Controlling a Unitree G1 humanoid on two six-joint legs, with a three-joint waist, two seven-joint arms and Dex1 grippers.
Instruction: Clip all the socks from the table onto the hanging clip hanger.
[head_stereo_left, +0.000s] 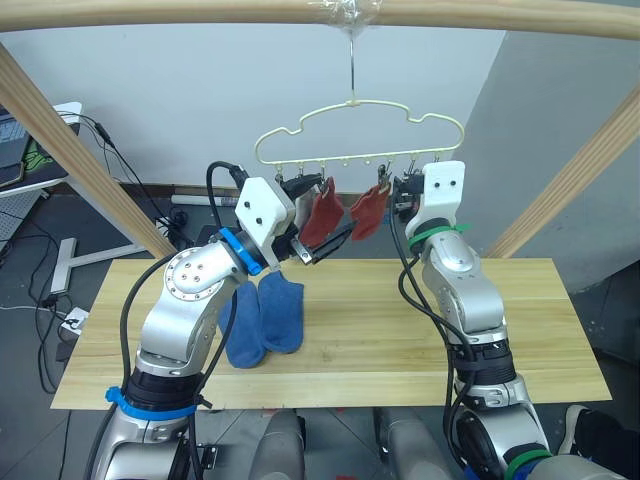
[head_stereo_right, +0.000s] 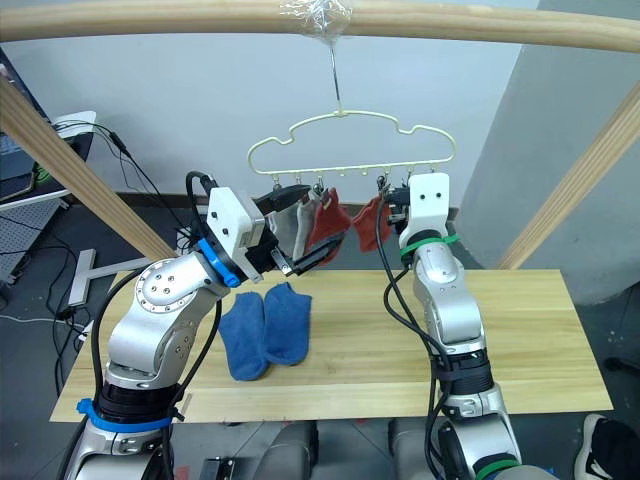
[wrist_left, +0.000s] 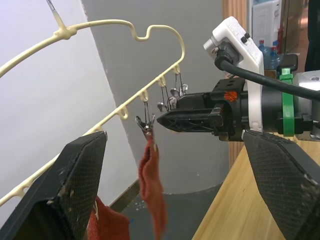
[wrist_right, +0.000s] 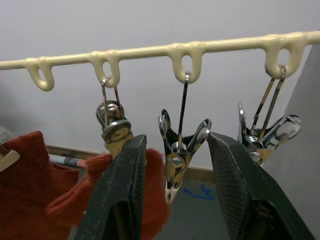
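Note:
The pale yellow clip hanger (head_stereo_left: 360, 130) hangs by its hook from the top pole. Two rust-red socks (head_stereo_left: 322, 215) (head_stereo_left: 368, 212) hang from its clips, with light grey fabric (head_stereo_right: 292, 226) clipped further to the left. Two blue socks (head_stereo_left: 262, 315) lie side by side on the table (head_stereo_left: 420, 330), left of centre. My left gripper (head_stereo_left: 318, 245) is open in front of the left red sock. My right gripper (wrist_right: 175, 145) is open and raised to the hanger's bar, with a bare metal clip (wrist_right: 179, 147) between its fingertips and the right red sock (wrist_right: 120, 195) beside it.
Round wooden frame poles cross overhead (head_stereo_left: 300, 12) and slant down at both sides (head_stereo_left: 80, 160) (head_stereo_left: 570, 180). Cables and a desk with equipment (head_stereo_left: 40, 150) stand beyond the table's left end. A grey wall corner (head_stereo_left: 540, 120) rises behind at the right.

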